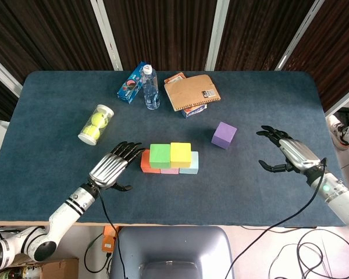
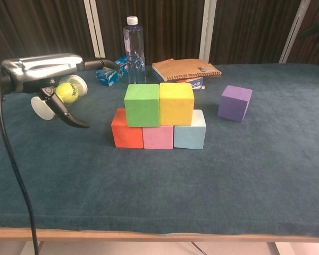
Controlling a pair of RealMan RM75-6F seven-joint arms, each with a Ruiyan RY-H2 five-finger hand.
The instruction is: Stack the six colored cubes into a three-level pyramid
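With five cubes stacked and purple cube (image 1: 224, 135) loose on bench (image 1: 279, 99): grasp by side faces, centre over green cube (image 1: 160, 155) and yellow cube (image 1: 181, 153). Both left robot hand (image 1: 112, 168) and right robot hand (image 1: 291, 156) open, empty.

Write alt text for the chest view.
Five cubes form two pyramid levels: green and yellow atop red, pink and light blue. A purple cube sits apart at right, while the open left hand hovers left of the stack.

A green cube (image 1: 160, 154) and yellow cube (image 1: 181, 153) sit atop the lower row; the purple cube (image 1: 224, 135) lies apart, right. The left hand (image 1: 111, 168), fingers spread, hovers just left; the right hand (image 1: 291, 156), empty, far right.
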